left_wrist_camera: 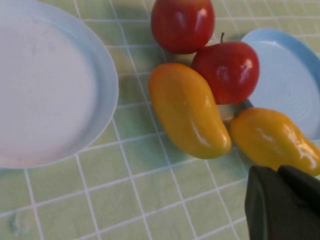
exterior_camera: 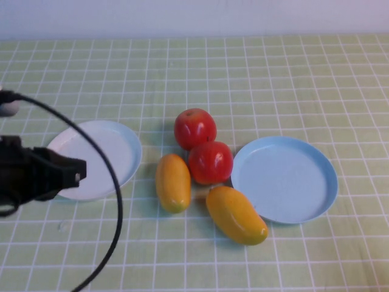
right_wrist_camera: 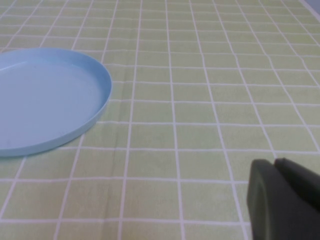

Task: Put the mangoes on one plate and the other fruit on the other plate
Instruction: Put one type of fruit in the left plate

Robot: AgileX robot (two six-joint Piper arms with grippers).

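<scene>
- Left gripper [exterior_camera: 76, 172] sits at the left edge, over the near side of the white plate [exterior_camera: 115, 143]; its jaws are pressed together and hold nothing.
- Right gripper [right_wrist_camera: 280, 172] is outside the high view; its own camera shows jaws pressed together, empty, above bare surface [right_wrist_camera: 200, 100] right of the blue plate [right_wrist_camera: 50, 100].
- Both mangoes [exterior_camera: 173, 182] lie between the plates, none plated: one near the white plate, the other [exterior_camera: 237, 214] nearer, just beside the blue plate.
- The two apples [exterior_camera: 195, 128] lie just beyond them, bunched close.
- Mangoes look glossy, likely slippery and firm; gripping across the narrow middle seems safest.
- The tight cluster leaves little finger room beside the nearer apple [exterior_camera: 210, 162].
- Most of the left arm is cut off.
</scene>
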